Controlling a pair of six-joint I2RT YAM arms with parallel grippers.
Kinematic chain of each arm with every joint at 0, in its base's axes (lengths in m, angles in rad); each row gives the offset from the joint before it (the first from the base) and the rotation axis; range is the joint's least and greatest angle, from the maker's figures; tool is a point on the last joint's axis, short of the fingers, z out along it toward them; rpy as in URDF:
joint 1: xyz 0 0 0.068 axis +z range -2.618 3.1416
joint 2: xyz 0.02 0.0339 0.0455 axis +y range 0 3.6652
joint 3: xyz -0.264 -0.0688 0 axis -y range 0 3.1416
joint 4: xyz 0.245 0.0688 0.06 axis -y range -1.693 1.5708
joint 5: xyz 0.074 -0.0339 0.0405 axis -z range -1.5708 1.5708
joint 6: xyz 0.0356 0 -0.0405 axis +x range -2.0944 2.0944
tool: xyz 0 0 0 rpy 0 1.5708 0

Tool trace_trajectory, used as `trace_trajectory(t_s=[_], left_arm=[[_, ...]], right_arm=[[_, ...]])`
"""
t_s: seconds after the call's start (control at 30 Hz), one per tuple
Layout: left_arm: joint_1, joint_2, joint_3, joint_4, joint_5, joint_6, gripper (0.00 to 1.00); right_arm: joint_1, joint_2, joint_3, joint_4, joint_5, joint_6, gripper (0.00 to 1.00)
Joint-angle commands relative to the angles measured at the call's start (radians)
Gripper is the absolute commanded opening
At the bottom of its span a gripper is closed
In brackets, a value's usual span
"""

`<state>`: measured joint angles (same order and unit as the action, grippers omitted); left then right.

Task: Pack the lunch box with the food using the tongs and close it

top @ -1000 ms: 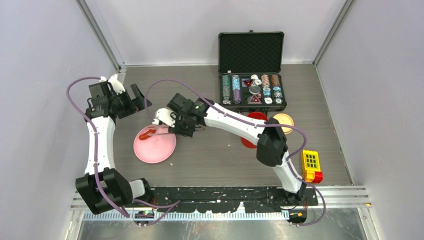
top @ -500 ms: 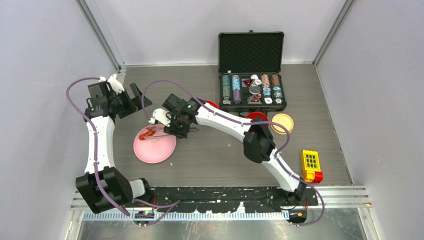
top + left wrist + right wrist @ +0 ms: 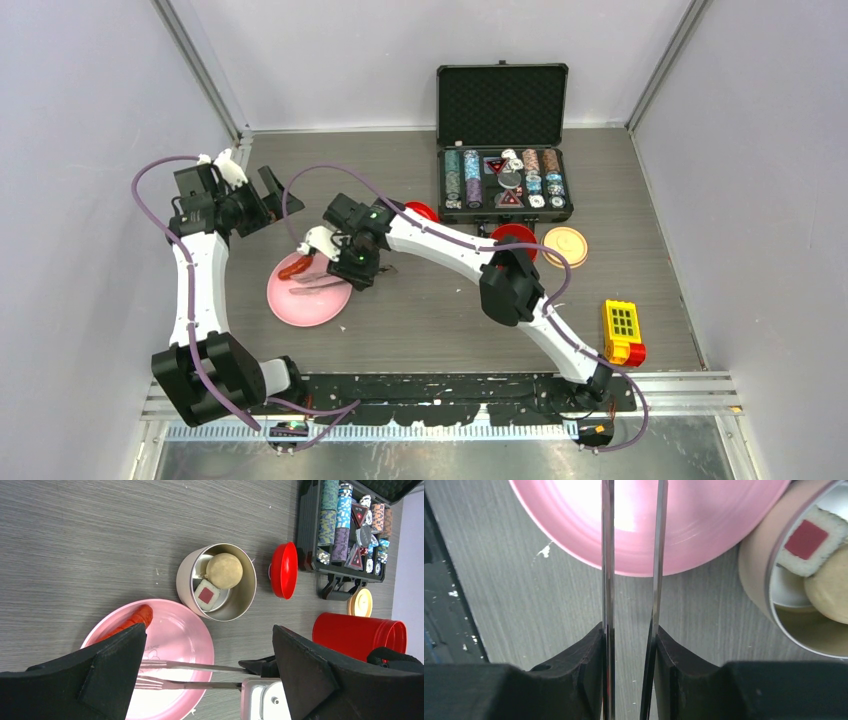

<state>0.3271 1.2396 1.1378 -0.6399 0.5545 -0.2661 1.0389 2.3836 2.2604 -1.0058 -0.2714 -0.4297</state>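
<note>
Steel tongs [image 3: 607, 555] are pinched in our right gripper [image 3: 630, 645], tips apart over the pink plate [image 3: 175, 630] so we can reach the sausage [image 3: 131, 623] (probably the last piece out). Beside it, the bowl [image 3: 186, 577] holds two pieces. Our left gripper [image 3: 208, 650] hangs wide open and empty.

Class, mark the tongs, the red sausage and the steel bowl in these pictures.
tongs [image 3: 607, 580], right wrist view, on one slim metal arm.
red sausage [image 3: 135, 621], left wrist view, on its middle.
steel bowl [image 3: 239, 605], left wrist view, on its inner wall.
</note>
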Motion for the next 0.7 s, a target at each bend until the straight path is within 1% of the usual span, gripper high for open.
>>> trace_trajectory(t_s=[0.0, 0.13, 0.27, 0.4, 0.53, 0.67], left_arm=[[0.008, 0.001, -0.001, 0.035, 0.034, -0.018, 1.0], [0.009, 0.003, -0.002, 0.038, 0.034, -0.018, 1.0], [0.01, 0.006, -0.002, 0.04, 0.034, -0.016, 1.0], [0.013, 0.008, -0.002, 0.04, 0.034, -0.016, 1.0], [0.014, 0.012, 0.0, 0.039, 0.036, -0.016, 1.0], [0.019, 0.014, -0.001, 0.038, 0.037, -0.016, 1.0]], right_arm=[[0.004, -0.096, 0.022, -0.01, -0.073, 0.025, 0.4], [0.004, -0.171, -0.042, 0.072, -0.018, 0.028, 0.4], [-0.009, -0.179, -0.045, 0.103, 0.042, 0.019, 0.4], [-0.03, -0.169, -0.037, 0.112, 0.043, 0.014, 0.46], [-0.044, -0.146, -0.024, 0.113, 0.017, 0.012, 0.48], [-0.059, -0.125, -0.016, 0.109, -0.013, 0.014, 0.49]])
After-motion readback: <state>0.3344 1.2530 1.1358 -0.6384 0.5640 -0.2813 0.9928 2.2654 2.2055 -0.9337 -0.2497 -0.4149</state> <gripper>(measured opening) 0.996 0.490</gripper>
